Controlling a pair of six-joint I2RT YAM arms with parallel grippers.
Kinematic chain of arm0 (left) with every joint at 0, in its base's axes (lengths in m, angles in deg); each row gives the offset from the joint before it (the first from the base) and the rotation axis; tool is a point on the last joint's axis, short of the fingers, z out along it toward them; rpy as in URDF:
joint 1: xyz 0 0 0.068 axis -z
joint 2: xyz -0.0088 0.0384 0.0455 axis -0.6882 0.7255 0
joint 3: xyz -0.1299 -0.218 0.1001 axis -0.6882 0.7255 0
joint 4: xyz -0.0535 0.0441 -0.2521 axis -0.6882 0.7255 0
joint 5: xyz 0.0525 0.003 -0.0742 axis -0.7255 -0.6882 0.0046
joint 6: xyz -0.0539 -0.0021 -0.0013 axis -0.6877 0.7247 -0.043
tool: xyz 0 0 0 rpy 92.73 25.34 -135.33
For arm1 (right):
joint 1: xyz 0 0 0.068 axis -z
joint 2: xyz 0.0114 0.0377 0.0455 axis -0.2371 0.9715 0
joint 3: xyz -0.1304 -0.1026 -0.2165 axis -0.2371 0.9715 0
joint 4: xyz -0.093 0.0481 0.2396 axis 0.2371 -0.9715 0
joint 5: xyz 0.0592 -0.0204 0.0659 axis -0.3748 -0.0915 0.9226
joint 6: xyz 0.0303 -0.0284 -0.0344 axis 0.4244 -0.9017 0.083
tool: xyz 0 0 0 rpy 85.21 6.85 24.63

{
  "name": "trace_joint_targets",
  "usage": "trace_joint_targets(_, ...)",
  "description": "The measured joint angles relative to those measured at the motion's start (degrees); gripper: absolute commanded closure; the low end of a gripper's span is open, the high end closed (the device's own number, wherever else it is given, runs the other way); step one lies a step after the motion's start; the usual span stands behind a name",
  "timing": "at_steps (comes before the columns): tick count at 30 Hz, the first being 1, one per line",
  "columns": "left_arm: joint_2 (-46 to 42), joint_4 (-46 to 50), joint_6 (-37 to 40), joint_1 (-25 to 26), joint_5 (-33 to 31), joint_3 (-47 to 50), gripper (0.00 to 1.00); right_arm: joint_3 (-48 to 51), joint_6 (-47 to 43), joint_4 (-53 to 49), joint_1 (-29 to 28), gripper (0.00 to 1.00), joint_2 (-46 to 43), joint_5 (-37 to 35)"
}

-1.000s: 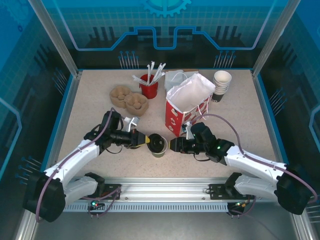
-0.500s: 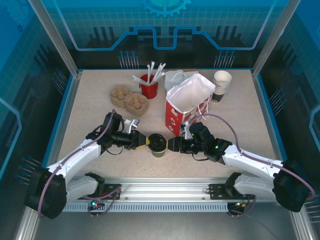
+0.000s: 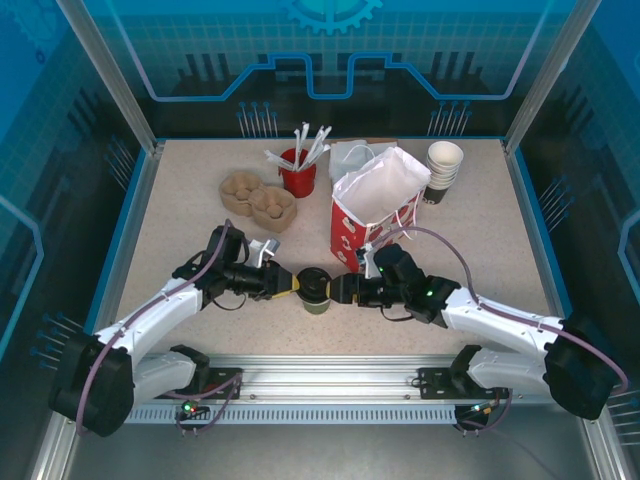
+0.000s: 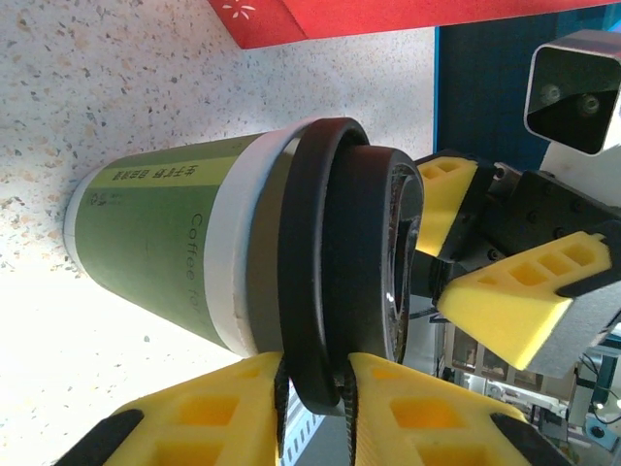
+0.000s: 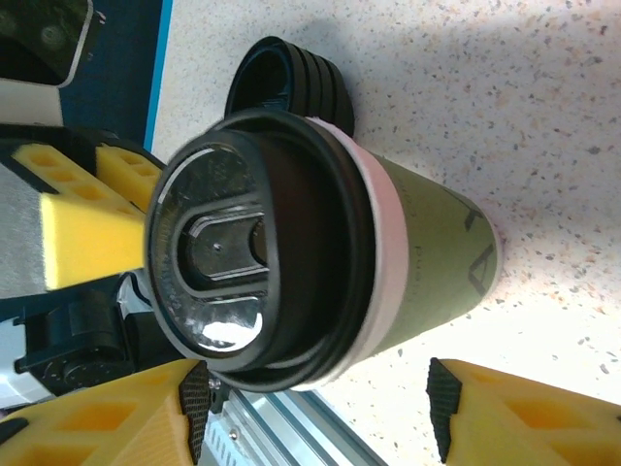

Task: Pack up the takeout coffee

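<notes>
The takeout coffee, a green-walled paper cup with a black lid, stands on the table in front of the red-and-white paper bag. My left gripper comes in from the left. Its yellow fingers are shut on the lid's rim, a pad against each side. My right gripper reaches in from the right. It is open, one pad beside the lid and the other out past the cup wall, neither touching.
A low stack of loose black lids lies just left of the cup. Further back are brown pulp cup carriers, a red holder of white sticks and stacked lidless cups. The metal rail runs along the near edge.
My right gripper has slid left up to the cup and opened its jaws wider. The left gripper has stayed on the lid.
</notes>
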State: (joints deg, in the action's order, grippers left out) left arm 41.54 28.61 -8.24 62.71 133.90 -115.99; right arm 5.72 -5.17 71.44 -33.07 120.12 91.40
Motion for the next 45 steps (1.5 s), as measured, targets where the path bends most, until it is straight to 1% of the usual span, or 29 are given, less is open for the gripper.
trace_joint_targets(3,-0.02,0.22,0.68,0.00,-0.02,0.09,0.66,-1.29,-0.13,-0.26,-0.59,0.31,0.17,-0.15)
trace_joint_targets(6,-0.07,0.63,1.09,0.11,-0.26,0.09,0.56,-2.19,-0.26,-0.33,-0.85,0.30,0.52,-0.33)
trace_joint_targets(7,-0.13,0.76,1.14,0.13,-0.44,0.09,0.55,-2.38,-0.26,-0.42,-0.85,0.30,0.66,-0.37)
trace_joint_targets(21,-0.24,2.12,2.71,0.90,-2.16,0.07,0.53,-3.56,-1.31,-2.89,-0.85,0.27,1.99,-1.86)
trace_joint_targets(28,0.48,3.39,3.82,2.43,-3.30,-1.49,0.58,-4.39,-1.70,-3.19,-0.85,0.29,3.23,-1.86)
trace_joint_targets(31,1.38,3.67,4.20,2.93,-3.72,-2.45,0.58,-4.63,-1.77,-3.21,-0.85,0.30,3.69,-1.88)
trace_joint_targets(37,2.23,4.96,5.16,3.61,-4.68,-3.37,0.54,-4.72,-1.81,-3.28,-0.85,0.30,4.20,-1.90)
trace_joint_targets(42,2.23,6.97,6.25,3.74,-5.66,-3.80,0.48,-4.74,-2.14,-3.58,-0.85,0.30,4.46,-2.10)
trace_joint_targets(45,2.10,7.80,7.02,3.78,-6.10,-4.09,0.46,-4.83,-2.40,-3.87,-0.85,0.30,4.46,-2.54)
